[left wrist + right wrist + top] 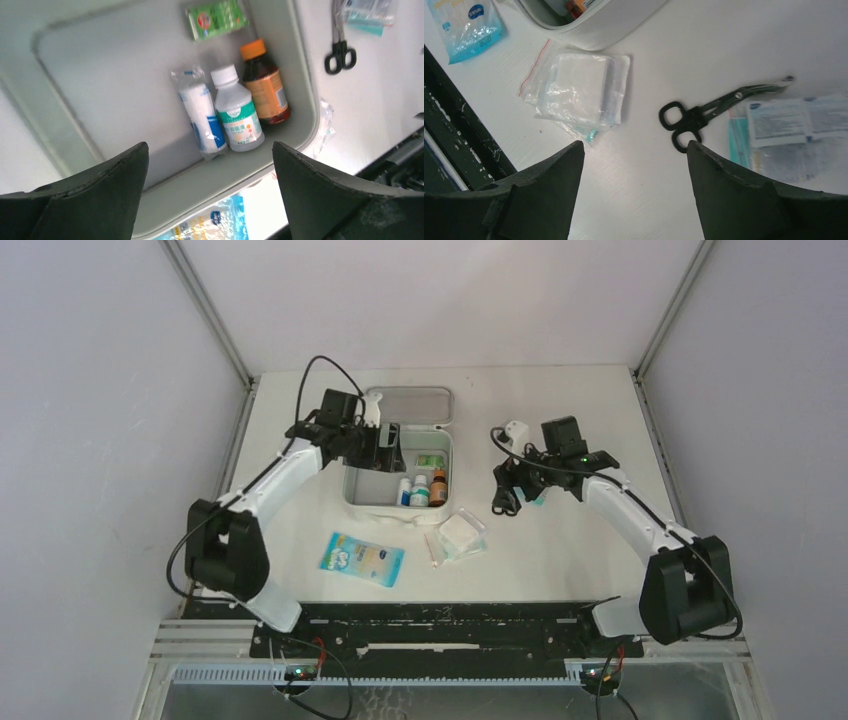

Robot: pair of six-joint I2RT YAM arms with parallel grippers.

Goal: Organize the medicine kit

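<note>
Blue-and-white packet (362, 559), near left. Left gripper (210, 147), fingers spread and empty, hovers over the open medicine kit (380, 508) at table centre, lid on the far side. Bottles (250, 105) lie in the kit's near right corner. Gauze bag (579, 90) lies left of the black scissors (704, 112), both beneath the released, empty right gripper (634, 145).

Illumination: bright, even, diffuse, from overhead.
Shadows: faint, soft-edged, close under objects.
Glare: white tabletop (380, 100) near overexposure, strongest at right in left wrist view.
Focus: top view sharp; wrist views slightly soft, near dark jaws blurred.
</note>
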